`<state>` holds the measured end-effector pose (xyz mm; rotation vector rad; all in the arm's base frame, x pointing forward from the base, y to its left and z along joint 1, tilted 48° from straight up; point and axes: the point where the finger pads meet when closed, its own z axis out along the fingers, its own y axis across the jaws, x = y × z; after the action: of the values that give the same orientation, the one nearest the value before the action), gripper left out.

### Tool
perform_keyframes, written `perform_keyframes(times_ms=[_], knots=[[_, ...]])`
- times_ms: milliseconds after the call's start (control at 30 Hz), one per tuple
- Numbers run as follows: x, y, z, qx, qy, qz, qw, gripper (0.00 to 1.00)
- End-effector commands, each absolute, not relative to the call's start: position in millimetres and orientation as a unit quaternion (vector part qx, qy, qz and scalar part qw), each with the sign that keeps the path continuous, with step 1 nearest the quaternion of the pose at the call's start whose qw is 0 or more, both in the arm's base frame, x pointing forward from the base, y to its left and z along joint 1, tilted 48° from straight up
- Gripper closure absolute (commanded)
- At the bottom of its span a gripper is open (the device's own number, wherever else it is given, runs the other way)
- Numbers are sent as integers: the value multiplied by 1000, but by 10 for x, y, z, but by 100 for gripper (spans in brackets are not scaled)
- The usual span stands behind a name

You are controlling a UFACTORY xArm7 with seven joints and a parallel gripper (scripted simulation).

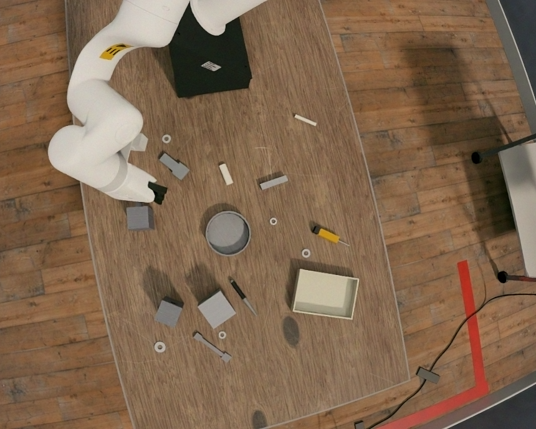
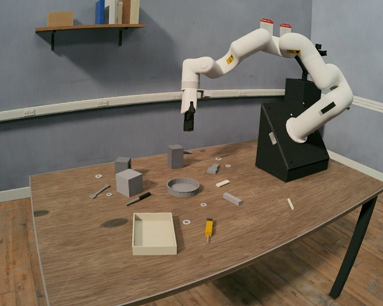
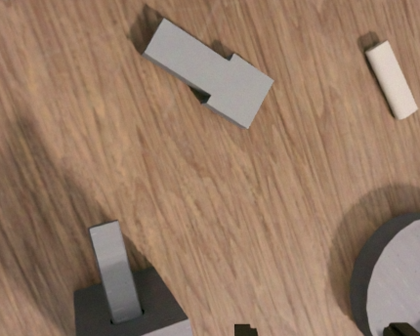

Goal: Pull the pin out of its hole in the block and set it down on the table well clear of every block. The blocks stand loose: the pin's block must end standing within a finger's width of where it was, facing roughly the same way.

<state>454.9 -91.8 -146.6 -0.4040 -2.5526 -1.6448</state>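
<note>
The pin's block [image 2: 175, 156] is a tall grey block at the far side of the table; it also shows in the overhead view [image 1: 139, 217] and at the bottom left of the wrist view [image 3: 133, 308]. The pin [image 3: 115, 273] is a flat grey bar sticking sideways out of a hole in the block's side; its end shows in the side view [image 2: 187, 151]. My gripper [image 2: 188, 126] hangs high above the table, above and slightly right of the block, empty. In the overhead view the gripper [image 1: 157, 191] sits just past the block's corner. Its fingertips stand apart at the wrist view's bottom edge.
A stepped grey piece [image 3: 208, 73] and a white cylinder [image 3: 392, 79] lie beyond the pin. A grey round dish [image 1: 227, 232] sits mid-table. Two more grey blocks [image 1: 169, 311] [image 1: 216, 308], a marker [image 1: 242, 295], a cream tray [image 1: 324, 294] and several washers lie further off.
</note>
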Motion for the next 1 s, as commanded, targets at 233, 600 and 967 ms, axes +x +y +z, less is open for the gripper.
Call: perform_keyframes(times_ms=[233, 600, 967], knots=[[4570, -928, -1482, -134, -832, -537, 35, 53], [4602, -821, -1630, -146, -824, -547, 28, 53], [4593, -814, -1666, -146, -824, -547, 28, 53]])
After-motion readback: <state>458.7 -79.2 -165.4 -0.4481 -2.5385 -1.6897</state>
